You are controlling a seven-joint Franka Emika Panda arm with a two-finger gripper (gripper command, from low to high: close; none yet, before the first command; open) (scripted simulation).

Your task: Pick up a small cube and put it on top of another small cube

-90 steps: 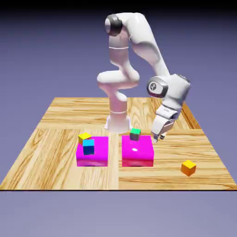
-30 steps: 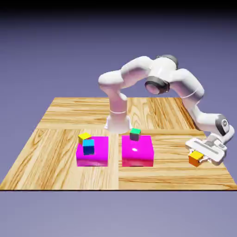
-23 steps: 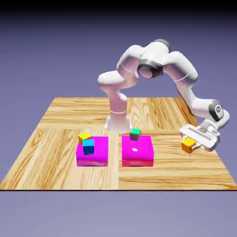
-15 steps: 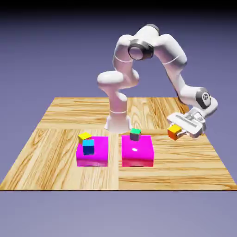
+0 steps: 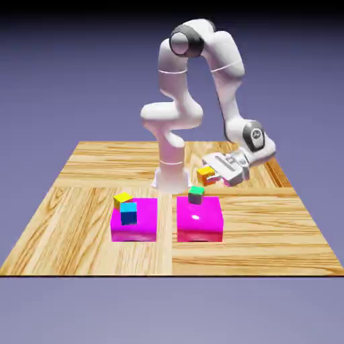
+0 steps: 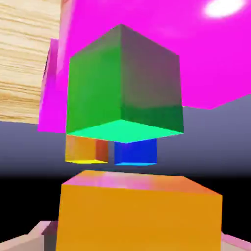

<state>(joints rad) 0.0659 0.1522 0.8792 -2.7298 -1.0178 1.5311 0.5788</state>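
Wood-grain table point(image 5: 245, 228), plain blue-violet backdrop. White arm point(image 5: 175, 94) reaching over. Magenta block point(image 5: 200, 225) with green cube point(image 5: 195, 195) sitting up top. Gripper point(image 5: 216, 175) pinching orange cube point(image 5: 205, 176), held up near green one, yep, not stacked.

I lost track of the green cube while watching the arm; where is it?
In the exterior view, the green cube sits right of centre, on the right-hand magenta block.
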